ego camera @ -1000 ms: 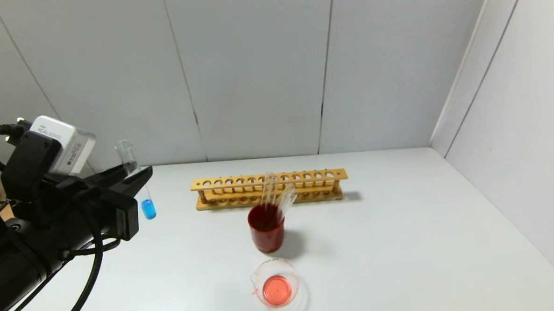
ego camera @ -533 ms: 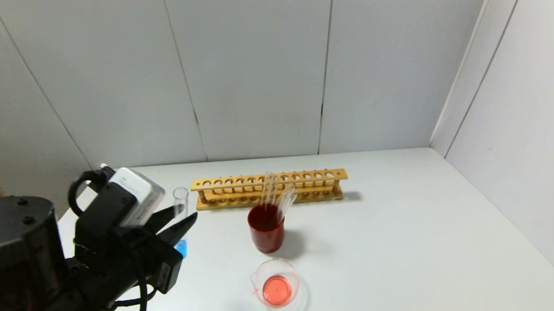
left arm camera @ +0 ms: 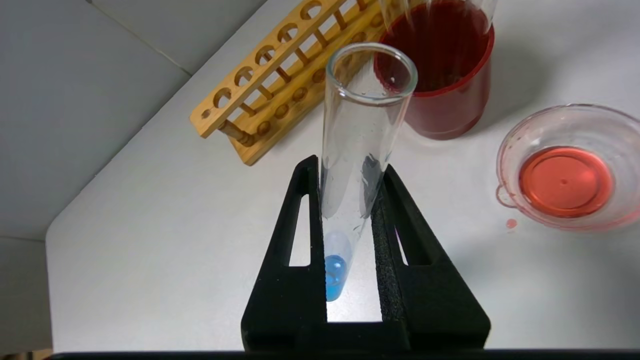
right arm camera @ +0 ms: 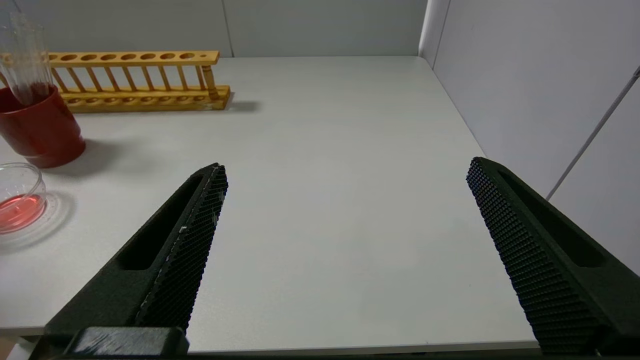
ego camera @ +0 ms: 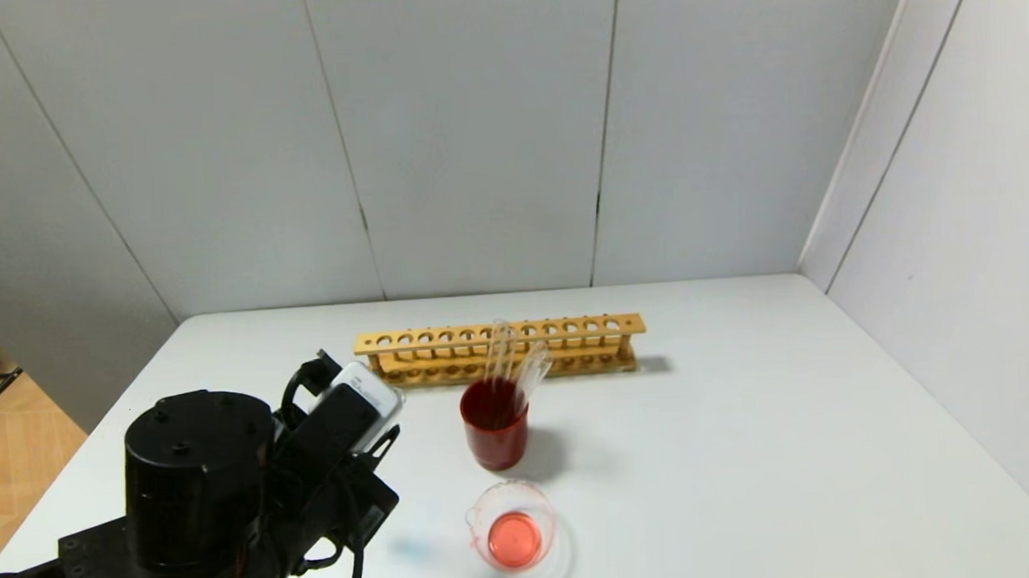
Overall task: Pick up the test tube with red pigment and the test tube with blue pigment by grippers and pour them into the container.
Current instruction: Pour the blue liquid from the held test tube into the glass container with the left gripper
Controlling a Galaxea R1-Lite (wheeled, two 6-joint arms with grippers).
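A white table (ego camera: 746, 418) stands in a corner of pale grey wall panels. At the back of the table lies a wooden test tube rack (ego camera: 500, 350) with empty holes. Just in front of the rack stands a dark red cup (ego camera: 495, 433) with a few clear empty tubes (ego camera: 518, 363) leaning in it. Nearer to the robot, close to the cup but not touching it, stands the container (ego camera: 514, 528), a low clear beaker with a spout; a shallow layer of orange-red liquid lies at its bottom, and one small red drop (left arm camera: 510, 223) is on the table beside it.

The left gripper (left arm camera: 350, 180) is well above the table, to the left of the cup and the container. Its two black fingers (left arm camera: 300, 235) are closed tight on the test tube with blue pigment (left arm camera: 357, 150). The tube is tilted, its open mouth points toward the cup, and the blue liquid sits in its round bottom between the fingers. In the head view the arm hides the tube.

The right gripper (right arm camera: 345, 175) is parked over the bare right part of the table, its fingers wide apart and holding nothing.
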